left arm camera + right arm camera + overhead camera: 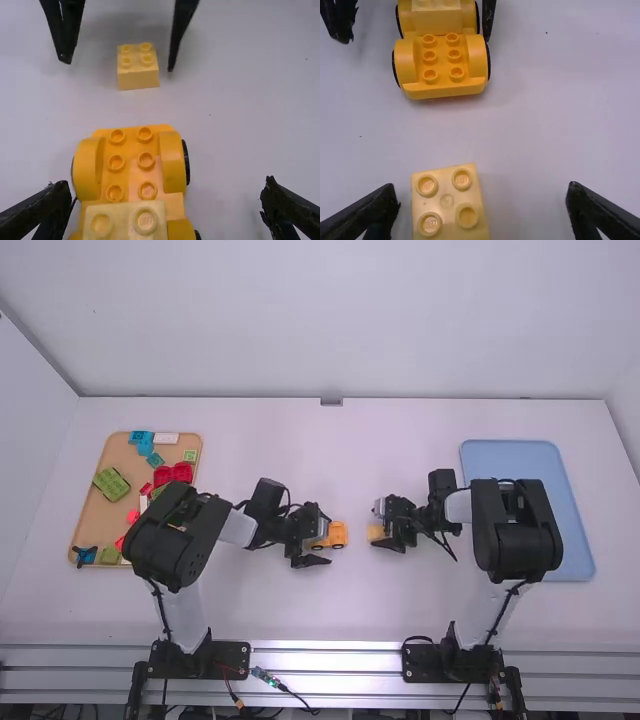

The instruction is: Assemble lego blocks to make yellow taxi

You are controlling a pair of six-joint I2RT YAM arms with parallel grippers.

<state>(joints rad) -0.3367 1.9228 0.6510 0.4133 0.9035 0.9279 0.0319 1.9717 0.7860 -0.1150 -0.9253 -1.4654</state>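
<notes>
Taxi base (338, 536) is set on the white table (345, 610), with a pale yellow block (125, 220) mounted on it. It is straddled by the left gripper (325, 542), whose fingers are spread wide, nothing gripped. Nearby, a loose yellow block (448, 205) is straddled by the right gripper (381, 528), likewise widely parted, with nothing clasped.

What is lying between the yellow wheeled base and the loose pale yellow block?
Only a strip of white table lies between the wheeled base and the loose block; both wrist views show this.
</notes>
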